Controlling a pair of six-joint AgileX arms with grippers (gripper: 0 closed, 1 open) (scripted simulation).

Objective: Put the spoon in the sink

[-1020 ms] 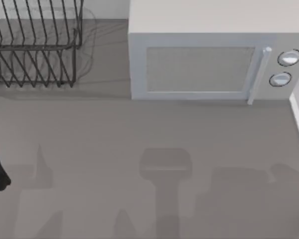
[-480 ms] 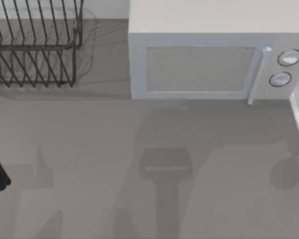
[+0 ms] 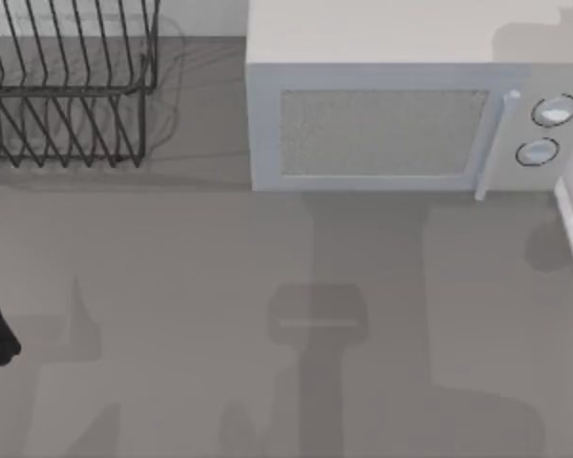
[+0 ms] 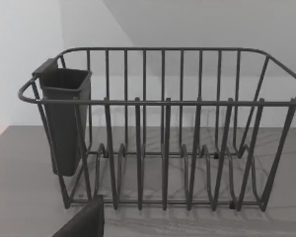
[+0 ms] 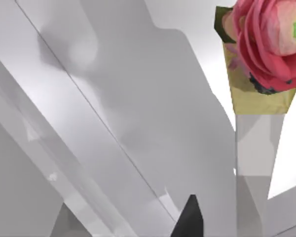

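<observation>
We see the table (image 3: 172, 286), then the microwave (image 3: 382, 124), then the rack (image 3: 67, 95) with its cup (image 4: 64, 123). We cannot find the spoon or sink, so we cannot say which arm is nearer. We cannot tell how our jaws stand.

Grey countertop (image 3: 172, 286), matte, crossed by soft shadows. White microwave (image 3: 401, 114) at the back right: mesh door window, vertical handle (image 3: 492, 143), two round dials (image 3: 552, 111) at its right; dark wire dish rack (image 3: 67, 86) at the back left, with a dark cutlery holder (image 4: 64, 123) hung on one end. Plain white wall (image 4: 187, 24) behind the rack; a pink flower (image 5: 266, 39) in a yellowish wrap shows against pale surfaces.
</observation>
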